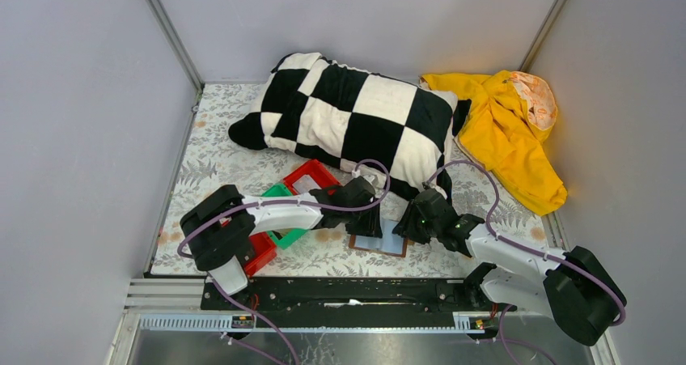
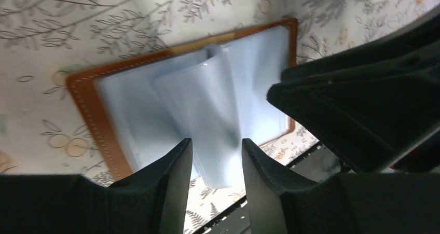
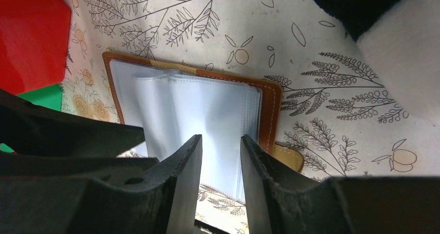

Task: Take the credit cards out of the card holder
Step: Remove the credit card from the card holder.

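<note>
The card holder (image 1: pixel 391 244) lies open on the floral table cover between the two arms, its brown stitched rim framing pale grey-blue clear sleeves (image 2: pixel 129 104) (image 3: pixel 207 109). One sleeve page bulges up in the middle. No credit cards show in any view. My left gripper (image 1: pixel 368 219) (image 2: pixel 216 143) hovers over the holder's left part, open, with only the sleeves seen through the gap. Over the holder's right part my right gripper (image 1: pixel 414 222) (image 3: pixel 220 138) is open too, with nothing between its fingers. Each wrist view also shows the other gripper's black body beside the holder.
A red bin (image 1: pixel 311 175) and a green bin (image 1: pixel 279 193) stand just left of the holder, with another red bin (image 1: pixel 260 252) under the left arm. A black-and-white checkered pillow (image 1: pixel 356 114) and a yellow cloth (image 1: pixel 510 130) lie at the back.
</note>
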Available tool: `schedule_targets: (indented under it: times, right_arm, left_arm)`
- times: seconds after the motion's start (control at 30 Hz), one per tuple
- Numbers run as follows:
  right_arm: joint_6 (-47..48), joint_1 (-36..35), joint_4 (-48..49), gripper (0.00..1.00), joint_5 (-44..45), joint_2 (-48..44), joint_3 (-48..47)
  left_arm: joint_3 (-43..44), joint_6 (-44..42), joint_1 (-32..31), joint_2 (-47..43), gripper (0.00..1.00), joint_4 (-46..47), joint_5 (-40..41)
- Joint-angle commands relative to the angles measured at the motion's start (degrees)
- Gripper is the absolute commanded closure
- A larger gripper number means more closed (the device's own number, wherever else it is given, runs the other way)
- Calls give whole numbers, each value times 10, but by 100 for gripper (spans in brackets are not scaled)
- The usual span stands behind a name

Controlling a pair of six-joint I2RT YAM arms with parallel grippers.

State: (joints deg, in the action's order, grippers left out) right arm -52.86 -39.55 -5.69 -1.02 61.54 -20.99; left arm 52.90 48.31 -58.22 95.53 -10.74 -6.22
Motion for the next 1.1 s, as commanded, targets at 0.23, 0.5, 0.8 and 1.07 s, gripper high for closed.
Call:
schedule_targets:
  times: [0.23,0.5,0.8,1.07]
  right_arm:
    - [-6,-4,-34,59,22,-5,16]
    - [-13,-5,-69,58,43,-68,21]
    - [-19,-5,-143,50,90,-220,27]
    - [-41,-4,-48,51,24,-170,41]
  left_arm:
    - [12,17,-3,13,56,90,-101]
    - [10,31,3,-8,56,132,-142]
    - [24,-8,24,-70,54,-11,3]
    - [18,-21,36,-49,54,-58,30]
